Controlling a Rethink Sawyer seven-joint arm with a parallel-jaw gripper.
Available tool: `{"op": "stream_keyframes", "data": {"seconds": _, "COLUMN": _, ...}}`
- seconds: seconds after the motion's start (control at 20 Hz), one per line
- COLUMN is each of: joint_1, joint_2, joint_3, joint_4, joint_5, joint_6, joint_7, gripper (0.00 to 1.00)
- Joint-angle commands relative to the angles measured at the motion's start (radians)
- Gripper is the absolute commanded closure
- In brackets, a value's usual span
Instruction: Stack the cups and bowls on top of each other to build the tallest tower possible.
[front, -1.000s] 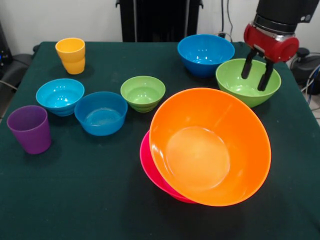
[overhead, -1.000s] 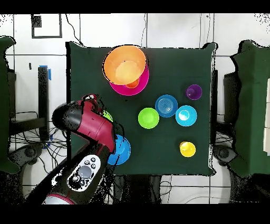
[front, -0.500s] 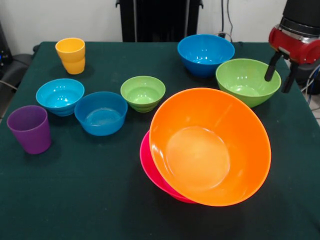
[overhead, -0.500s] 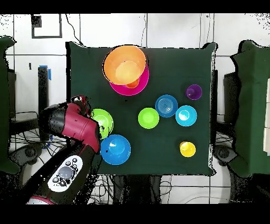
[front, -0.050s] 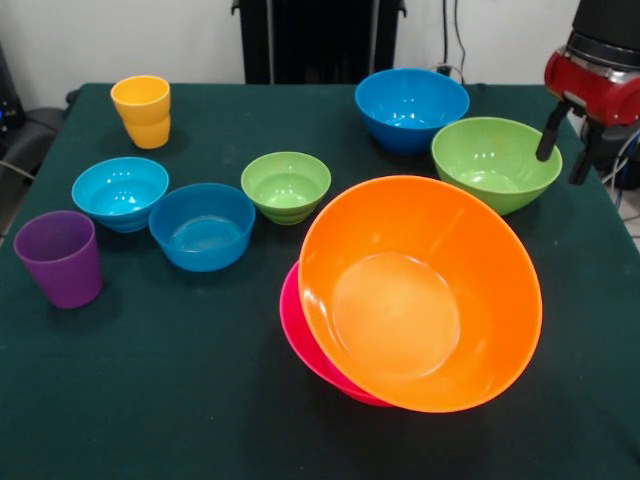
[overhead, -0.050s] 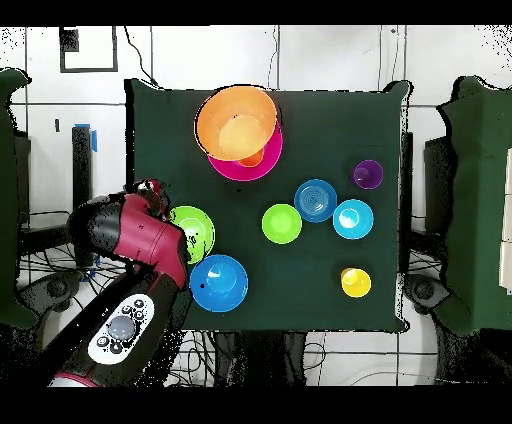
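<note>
Orange large bowl (front, -0.050s: 420, 293): top of the tower, tilted on the pink bowl (front, -0.050s: 300, 335), mouth leaning toward the front camera; well away from your tool. In the overhead view a bit of orange shows on the pink bowl beside the big one.

Tool (front, -0.050s: 563, 144): two dark fingers apart, holding nothing, hanging at the worktop (front, -0.050s: 200, 400) edge just beside the medium green bowl (front, -0.050s: 495, 162), outside its rim.

Step in hand, as I judge it: between picks, nothing added yet from the loose ware.

Next move: you'd bring the tool over that green bowl's rim, one finger inside, one outside, and close.

Medium green bowl: upright, mouth up, round, so no long axis to align with.

Beyond it from the tool: medium blue bowl (front, -0.050s: 411, 106). Farther off: small green bowl (front, -0.050s: 286, 185), small blue bowl (front, -0.050s: 202, 226), cyan bowl (front, -0.050s: 120, 191), purple cup (front, -0.050s: 60, 258), yellow cup (front, -0.050s: 142, 110), all upright.
</note>
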Motion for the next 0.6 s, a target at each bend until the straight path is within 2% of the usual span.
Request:
{"op": "stream_keyframes", "data": {"seconds": 0.05, "joint_1": -0.040, "joint_2": -0.002, "joint_3": 0.113, "joint_4": -0.001, "joint_5": -0.008, "joint_6": 0.095, "joint_7": 0.175, "gripper": 0.00}}
{"op": "stream_keyframes", "data": {"seconds": 0.2, "joint_1": -0.077, "joint_2": -0.052, "joint_3": 0.186, "joint_4": 0.045, "joint_5": 0.009, "joint_6": 0.120, "joint_7": 0.139, "gripper": 0.00}}
{"op": "stream_keyframes", "data": {"seconds": 0.35, "joint_1": -0.112, "joint_2": -0.081, "joint_3": 0.247, "joint_4": 0.080, "joint_5": 0.017, "joint_6": 0.105, "joint_7": 0.098, "gripper": 0.00}}
{"op": "stream_keyframes", "data": {"seconds": 0.6, "joint_1": -0.130, "joint_2": -0.057, "joint_3": 0.296, "joint_4": 0.081, "joint_5": 0.008, "joint_6": 0.032, "joint_7": 0.102, "gripper": 0.00}}
